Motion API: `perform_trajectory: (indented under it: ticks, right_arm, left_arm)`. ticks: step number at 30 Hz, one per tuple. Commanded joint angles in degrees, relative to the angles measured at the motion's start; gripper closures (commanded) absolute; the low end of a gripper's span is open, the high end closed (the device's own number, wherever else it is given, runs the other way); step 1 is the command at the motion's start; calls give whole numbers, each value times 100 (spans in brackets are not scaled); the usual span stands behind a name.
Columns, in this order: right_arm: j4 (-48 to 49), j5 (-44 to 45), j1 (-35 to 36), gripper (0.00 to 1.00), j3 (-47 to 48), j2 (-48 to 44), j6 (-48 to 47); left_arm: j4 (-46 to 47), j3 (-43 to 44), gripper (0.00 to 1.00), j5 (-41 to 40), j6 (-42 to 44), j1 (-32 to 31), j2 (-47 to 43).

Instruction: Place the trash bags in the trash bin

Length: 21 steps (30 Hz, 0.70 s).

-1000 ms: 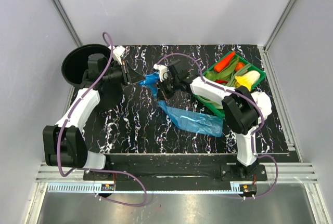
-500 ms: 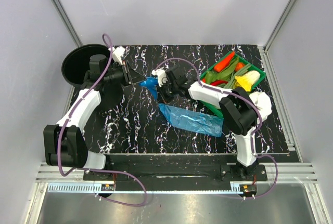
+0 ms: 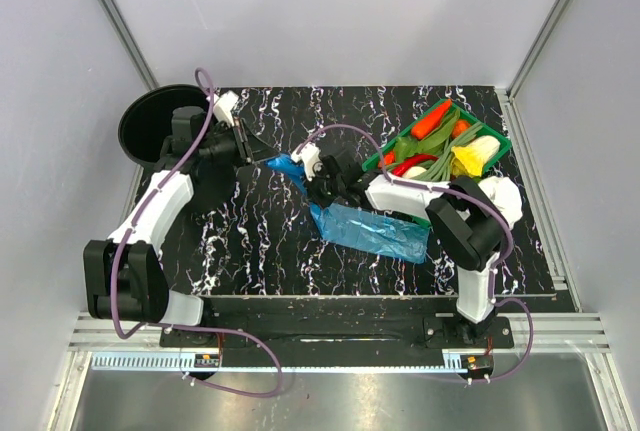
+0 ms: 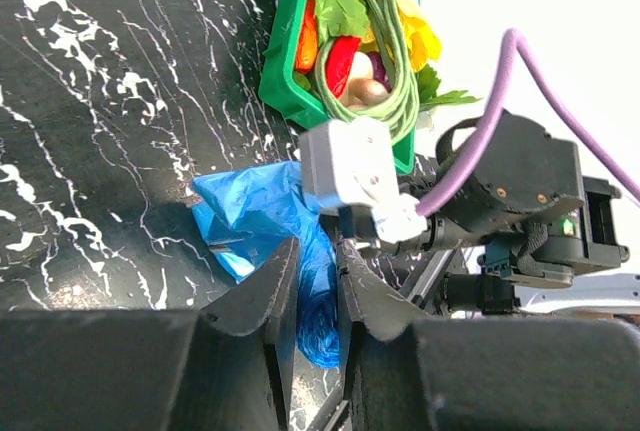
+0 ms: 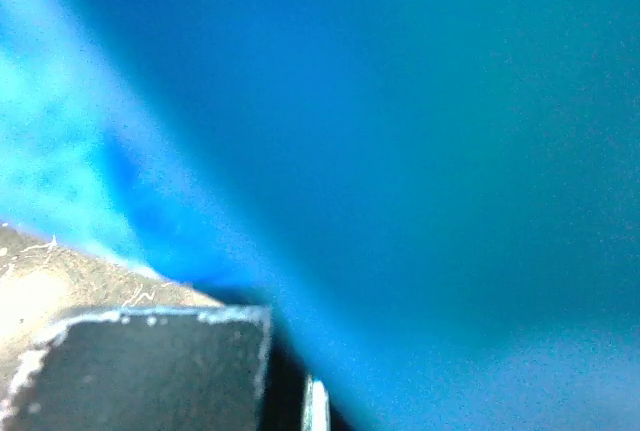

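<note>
Blue film: we see the trash bags (image 3: pixel 372 233), thin glossy translucent blue plastic. One wrinkled wad is bunched between the two sets of jaws, and a flatter sheet spreads from under the right jaws across the table.
Jaws, left: the left gripper (image 3: pixel 262 159) has its jaws almost together. In its wrist view the blue film runs into the narrow slot between the dark fingers (image 4: pixel 270 296), so we read a pinch on the end of the wad.
Jaws, right: the right gripper (image 3: pixel 318 191) has its jaws pressed together and faces the left jaws across the wad. Blurred blue film fills its wrist view and lies against one dark finger (image 5: pixel 150 371). We cannot tell whether any film is caught.
Bin: the trash bin (image 3: pixel 140 126), a tall matte black plastic cylinder with a round rim, stands behind the left jaws, past that arm's wrist. The blue film lies outside it.
Surface: the black table with white veining (image 3: pixel 250 241) lies under both sets of jaws.
Tray: the green rectangular plastic tray of vegetables (image 4: pixel 283 61) sits behind the right jaws, beside that arm.
Lump: the white wrinkly plastic lump (image 3: pixel 505 196) lies further behind the right jaws, past the tray.
</note>
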Motion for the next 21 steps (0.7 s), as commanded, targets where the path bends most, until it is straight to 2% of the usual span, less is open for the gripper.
perform_trajectory:
  ticks: [1, 9, 15, 21]
  right_arm:
    - [-522, 686, 81, 100, -453, -91, -530]
    - [-408, 1019, 81, 100, -795, -373, -837]
    - [-451, 1239, 90, 100, -1103, -627, -1075]
    - [-988, 967, 90, 100, -630, -751, -1268]
  left_arm:
    - [820, 650, 100, -251, -192, 330, -207]
    - [319, 914, 100, -787, 18, 612, -225]
    - [204, 1151, 100, -788, 1, 647, -137]
    - [-41, 1116, 100, -752, 211, 480, -102]
